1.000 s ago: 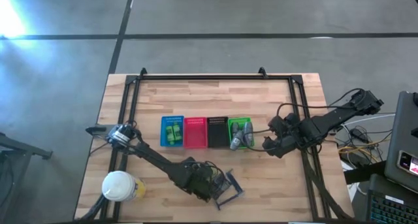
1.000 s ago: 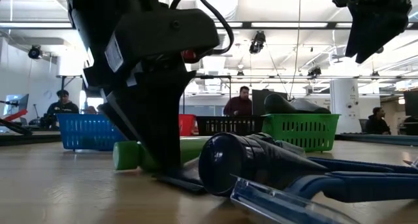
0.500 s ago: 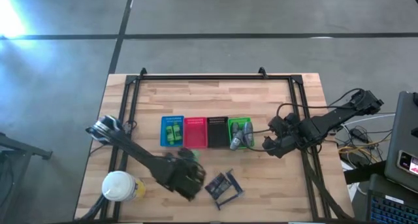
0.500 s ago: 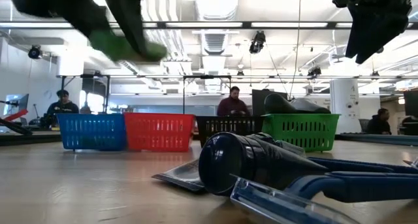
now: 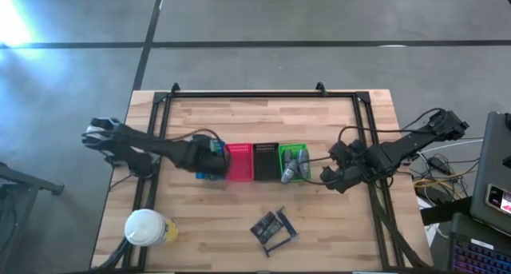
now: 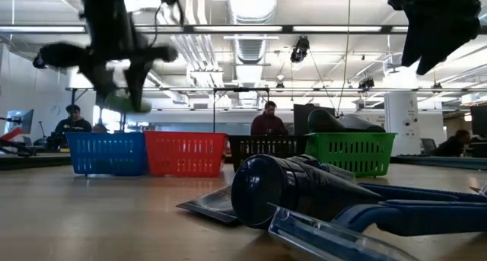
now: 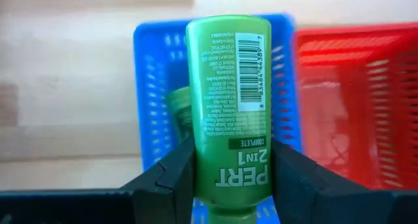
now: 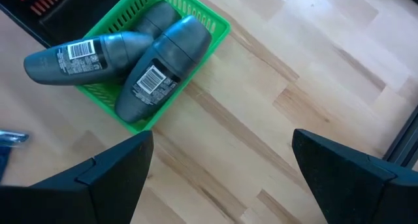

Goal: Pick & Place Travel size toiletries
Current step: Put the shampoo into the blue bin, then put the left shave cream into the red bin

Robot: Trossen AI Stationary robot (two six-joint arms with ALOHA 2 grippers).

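Note:
My left gripper [image 5: 209, 158] hovers over the blue basket [image 5: 205, 150] and is shut on a bright green bottle [image 7: 228, 87]. In the low view the gripper [image 6: 125, 90] hangs high above that basket [image 6: 106, 153]. Another green bottle [image 7: 175, 110] lies inside the basket. Grey tubes [image 8: 150, 74] lie in the green basket [image 5: 293, 150]. A dark packet and thin razors [image 5: 271, 226] lie on the table near its near edge. My right gripper [image 5: 331, 178] is open and stays just right of the green basket. My left gripper pinches the green bottle between its two fingers [image 7: 173, 172] at the end nearest the wrist [image 7: 228, 178], one finger on each side. The fingers point down from above and the bottle lies roughly level across them. It is lifted clear, its free end over the blue basket.
The red basket [image 5: 239, 162] and the black basket [image 5: 266, 162] stand in a row between the blue and green ones. A yellow cup with a white lid [image 5: 146, 228] stands at the near left corner. People sit in the room beyond the table.
My left gripper has risen from the table beside the packet and razors. It has travelled toward the far edge and to the left, to a place above the blue basket. The green bottle, which lay on the table, has been lifted clear and carried along.

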